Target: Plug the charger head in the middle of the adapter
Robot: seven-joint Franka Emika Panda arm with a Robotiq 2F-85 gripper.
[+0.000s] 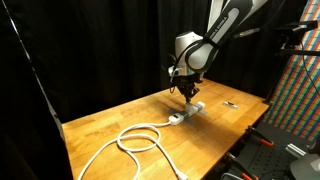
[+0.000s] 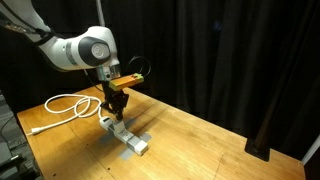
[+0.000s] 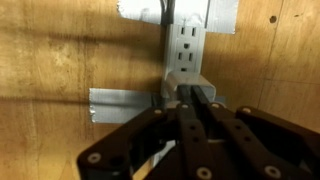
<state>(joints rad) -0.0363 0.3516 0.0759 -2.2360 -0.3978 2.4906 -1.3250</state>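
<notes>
- Hand placement first: it hangs nearly straight down over the adapter with the wrist slightly tilted. I read that as a way to send any push down into the sockets instead of skidding along them.
- In the wrist view its 2 fingers lie close together with only a slim gap. I cannot tell whether they pinch anything, because their own bulk hides part of what sits under the tips.
- Charger head: I can pick it out in the wrist view, white between the fingertips. No loose white block lies on the desk in either exterior view, and I judge it is either held or already seated beneath them.
- The adapter lies flat on the desk with its sockets facing up. Grey tape crosses it in the wrist view, and there is more tape at its far end. I take the tape to be there so the strip cannot slide or lift when I press down.
- Its thick white cord loops off across the desk, well apart from the hand, so it should not catch the arm.
- In an exterior view the hand is right down at the strip. I cannot tell whether it touches.
- 1 small light item lies well apart and has no part in this job.
- My judgement of the step: a slow, straight press over the middle socket. The risk is prongs off their slots or a tilted block, which would jam instead of seating.
</notes>
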